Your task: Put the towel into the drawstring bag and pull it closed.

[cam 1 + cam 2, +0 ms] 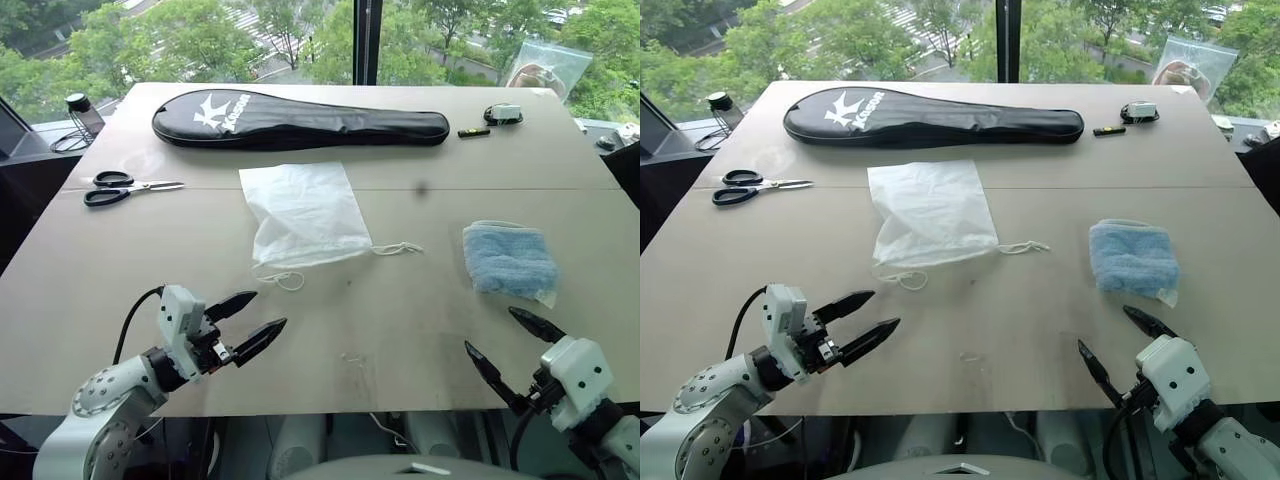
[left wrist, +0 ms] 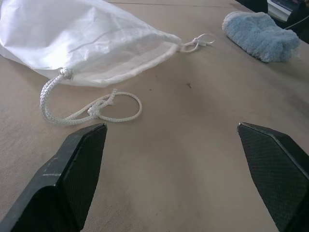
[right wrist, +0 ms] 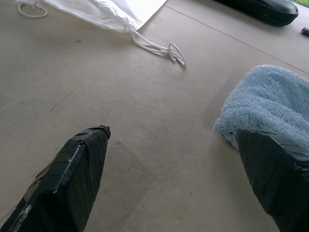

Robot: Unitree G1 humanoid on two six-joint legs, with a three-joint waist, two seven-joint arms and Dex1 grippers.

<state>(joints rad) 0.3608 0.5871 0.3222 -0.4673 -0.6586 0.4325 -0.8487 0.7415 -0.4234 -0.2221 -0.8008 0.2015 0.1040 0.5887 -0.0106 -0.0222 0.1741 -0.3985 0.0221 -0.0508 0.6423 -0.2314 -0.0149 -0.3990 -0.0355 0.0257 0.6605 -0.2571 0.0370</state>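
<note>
Where the desk (image 1: 400, 330) shows its middle, the drawstring bag (image 1: 300, 212) lies flat: a thin, semi-translucent white pouch, creased, its gathered mouth toward the robot. One white cord loops out at the mouth's left corner (image 2: 91, 110), another trails from its right corner (image 1: 398, 248). The towel (image 1: 508, 258) lies well apart from the bag, to its right: a small light-blue fluffy cloth, folded, with a pale edge at its near right corner.

The left hand (image 1: 248, 322) hovers over the near left part of the desk, its two black fingers spread wide and empty, pointing toward the bag's near cord. The right hand (image 1: 503, 347) sits at the near right edge, likewise wide and empty, just short of the towel; in the right wrist view one finger (image 3: 275, 169) overlaps the towel's near edge, contact not determinable.

Beyond the bag lies a long black racket cover (image 1: 300, 122). Black-handled scissors (image 1: 125, 187) lie at far left. A clear plastic bag (image 1: 545, 68) stands at the far right corner, small dark items (image 1: 500, 117) beside it. Bare desk separates both hands from bag and towel.
</note>
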